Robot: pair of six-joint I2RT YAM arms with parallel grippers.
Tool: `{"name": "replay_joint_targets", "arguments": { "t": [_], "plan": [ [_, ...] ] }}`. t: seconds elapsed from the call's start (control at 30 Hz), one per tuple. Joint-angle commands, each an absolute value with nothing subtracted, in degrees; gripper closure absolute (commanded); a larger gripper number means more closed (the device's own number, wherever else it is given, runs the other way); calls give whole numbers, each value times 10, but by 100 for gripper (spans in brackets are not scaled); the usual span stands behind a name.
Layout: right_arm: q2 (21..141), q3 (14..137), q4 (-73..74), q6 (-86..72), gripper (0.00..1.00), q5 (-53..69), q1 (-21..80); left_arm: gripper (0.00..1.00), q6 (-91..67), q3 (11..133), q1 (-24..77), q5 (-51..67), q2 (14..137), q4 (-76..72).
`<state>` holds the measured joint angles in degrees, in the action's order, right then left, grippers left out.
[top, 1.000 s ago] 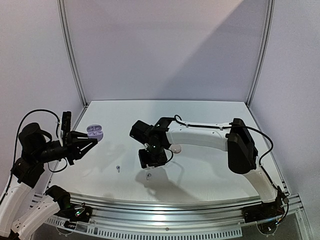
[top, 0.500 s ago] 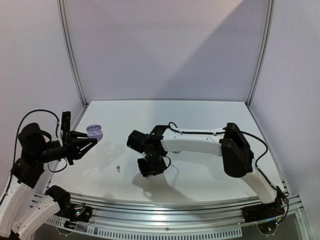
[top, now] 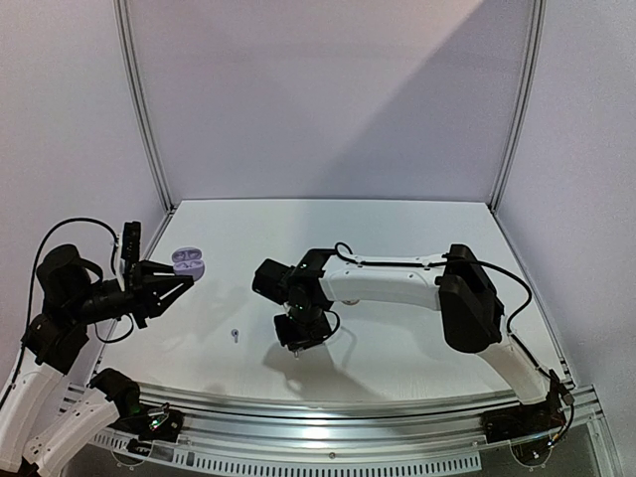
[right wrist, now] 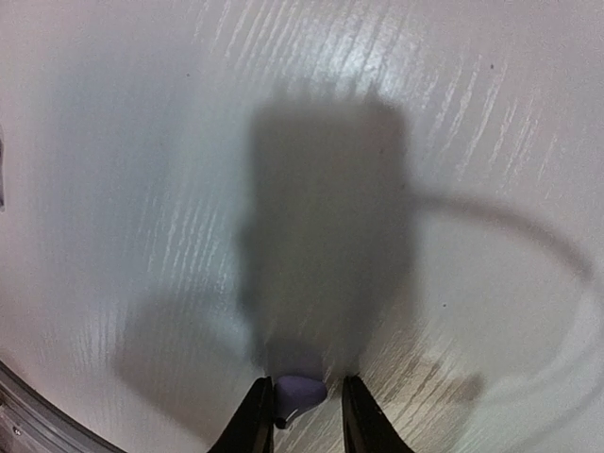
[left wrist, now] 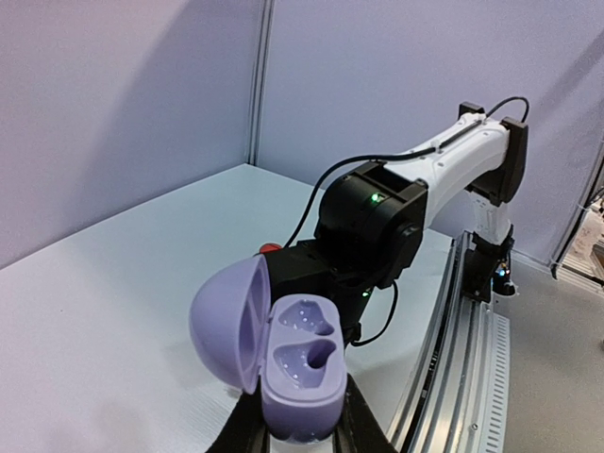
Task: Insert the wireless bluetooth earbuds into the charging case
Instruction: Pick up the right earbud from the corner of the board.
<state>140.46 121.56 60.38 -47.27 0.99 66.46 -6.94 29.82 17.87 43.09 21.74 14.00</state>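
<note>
As seen from above, have left gripper (top: 181,271) raised off the table (top: 417,229) at far left, clamped shut on the base of the lilac charging case (top: 188,261). Confirmed on left wrist view: lid hinged open to the left, both wells showing empty, fingers (left wrist: 247,429) pressing both sides of the base. Have right gripper (top: 301,336) pointing down at the table, near centre front. Seeing one lilac earbud (right wrist: 300,389) between its fingers on right wrist view: touching one finger, slim gap to the other, so jaws narrowly apart, not clamped yet. Spotting second tiny earbud (top: 235,335) lying loose on the table between the two grippers, apart from both; can't tell its colour at this size. Small red thing (left wrist: 271,248) peeking out behind right arm (left wrist: 444,160) on left wrist view, too hidden to identify.
</note>
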Motion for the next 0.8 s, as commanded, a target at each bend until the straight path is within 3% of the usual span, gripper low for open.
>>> {"name": "replay_joint_targets", "arguments": {
  "t": [0.0, 0.5, 0.77],
  "plan": [
    [1432, 1222, 598, -468, 76, 7, 668, 100, -70, 288, 172, 437, 214, 134],
    [1435, 1224, 587, -457, 91, 17, 667, 100, -67, 289, 170, 437, 214, 136],
    [1376, 1223, 549, -425, 96, -20, 656, 100, -58, 291, 170, 427, 210, 137]
  ]
}}
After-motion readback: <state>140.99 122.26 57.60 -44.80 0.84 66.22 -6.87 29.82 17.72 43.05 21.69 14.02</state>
